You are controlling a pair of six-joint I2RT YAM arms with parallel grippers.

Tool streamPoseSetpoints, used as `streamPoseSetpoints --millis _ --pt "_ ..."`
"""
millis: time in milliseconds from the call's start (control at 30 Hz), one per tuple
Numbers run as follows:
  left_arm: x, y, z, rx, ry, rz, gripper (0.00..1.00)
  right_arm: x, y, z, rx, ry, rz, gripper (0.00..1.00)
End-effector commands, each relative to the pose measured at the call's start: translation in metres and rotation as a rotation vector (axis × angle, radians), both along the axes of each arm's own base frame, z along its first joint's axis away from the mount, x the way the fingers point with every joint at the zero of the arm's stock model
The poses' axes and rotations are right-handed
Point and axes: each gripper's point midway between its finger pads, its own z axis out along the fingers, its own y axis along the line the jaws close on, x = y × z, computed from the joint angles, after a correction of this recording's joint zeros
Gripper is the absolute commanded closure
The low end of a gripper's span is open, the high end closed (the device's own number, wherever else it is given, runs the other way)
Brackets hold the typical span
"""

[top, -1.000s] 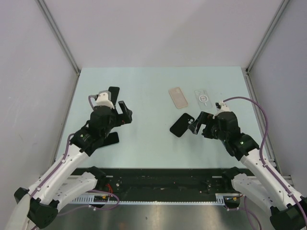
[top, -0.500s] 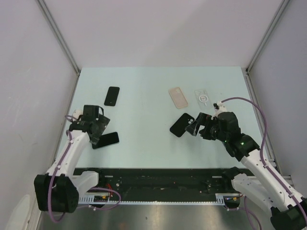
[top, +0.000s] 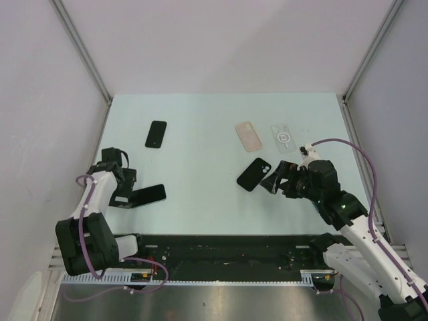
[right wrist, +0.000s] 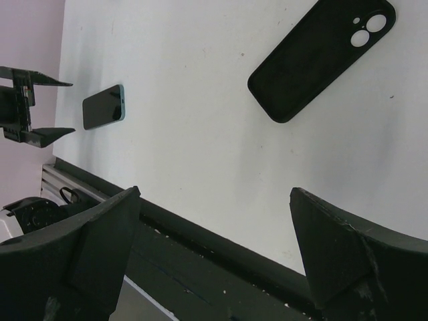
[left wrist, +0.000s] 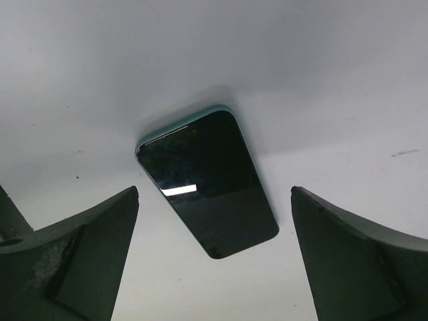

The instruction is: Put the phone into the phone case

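Starting at the far left: holding the left pincer (top: 124, 188) spread wide and clamping nothing, low over the counter (top: 200, 120), just beside the teal-edged phone (top: 148, 194). Looking through the left wrist camera, framing the same teal-edged phone (left wrist: 207, 180) between the two fingers (left wrist: 73, 267), flat, screen up, touching neither. Passing a second dark phone (top: 156, 134) farther back, well apart. Moving right: finding a beige case (top: 248, 136) and a clear case (top: 283, 136) side by side toward the back, and a black case (top: 255, 174) nearer, camera cut-outs showing, though not telling whether open side up or down. Ending at the right pincer (top: 275, 182), just beside the black case, likewise apart and gripping nothing.

Judging the phone stiff, fairly dense, slick on its glass and fragile there, offering only a thin edge while lying flat. Probably taking it best across the two long edges near mid-length, pinching the frame rather than the screen. Judging the case light and bendy, apt to skate under a push, so likely needing pinning at one end while seating the phone
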Motion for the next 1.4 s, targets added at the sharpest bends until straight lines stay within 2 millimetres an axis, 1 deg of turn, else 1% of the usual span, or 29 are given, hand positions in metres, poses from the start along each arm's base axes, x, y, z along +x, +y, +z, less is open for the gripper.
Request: streamPoseSetpoints --millis 0,233,500,600,667,700,733,867,933,1000,1100,1167,1200,1233,1267,1333,1367 --pt "-0.009 0.001 -0.01 -0.034 0.053 0.065 0.0 -0.002 0.0 0.006 -0.005 -0.025 0.016 0.02" --pt "-0.007 0.008 -0.021 -0.01 0.087 0.106 0.0 -0.002 0.002 0.005 0.0 -0.015 0.019 0.02" --pt "-0.008 0.006 -0.033 -0.036 0.137 0.132 0.0 -0.002 -0.001 0.002 -0.015 -0.01 0.008 0.02" --pt "-0.012 0.004 -0.038 -0.046 0.163 0.147 0.0 -0.002 -0.001 0.003 -0.013 -0.014 0.011 0.02" --pt "-0.015 0.003 -0.042 -0.055 0.183 0.146 0.02 -0.003 -0.001 0.004 -0.003 -0.01 0.005 0.02" --pt "-0.016 0.002 -0.044 -0.059 0.193 0.152 0.03 -0.004 -0.002 0.002 -0.008 -0.002 0.0 0.02" --pt "-0.019 0.002 -0.045 -0.059 0.207 0.152 0.03 -0.004 -0.002 0.003 -0.006 0.0 -0.006 0.02" --pt "-0.021 0.003 -0.046 -0.05 0.217 0.158 0.03 -0.005 -0.004 0.002 -0.015 0.0 -0.011 0.02" --pt "-0.018 0.004 -0.047 -0.048 0.206 0.155 0.03 -0.005 -0.006 0.0 -0.021 0.004 -0.015 0.02" --pt "-0.014 0.003 -0.048 -0.055 0.196 0.125 0.03 -0.006 -0.007 -0.002 -0.029 0.009 -0.017 0.02" --pt "-0.007 -0.001 -0.05 -0.075 0.191 0.079 0.06 -0.004 -0.01 -0.007 -0.048 0.024 -0.036 0.02" --pt "-0.003 -0.007 -0.053 -0.104 0.189 0.048 0.11 0.002 -0.018 -0.012 -0.072 0.04 -0.101 0.02" --pt "0.0 -0.009 -0.057 -0.111 0.192 -0.004 0.13 0.002 -0.021 -0.017 -0.086 0.059 -0.123 0.02" --pt "0.005 -0.013 -0.059 -0.124 0.184 -0.046 0.2 0.004 -0.023 -0.02 -0.087 0.078 -0.152 0.04" --pt "0.009 -0.017 -0.06 -0.135 0.182 -0.085 0.22 0.007 -0.027 -0.022 -0.099 0.082 -0.181 0.04" --pt "0.018 -0.028 -0.063 -0.163 0.202 -0.193 0.23 0.006 -0.028 -0.027 -0.1 0.107 -0.193 0.04" --pt "0.02 -0.032 -0.064 -0.164 0.215 -0.263 0.23 0.01 -0.033 -0.027 -0.115 0.1 -0.226 0.04"
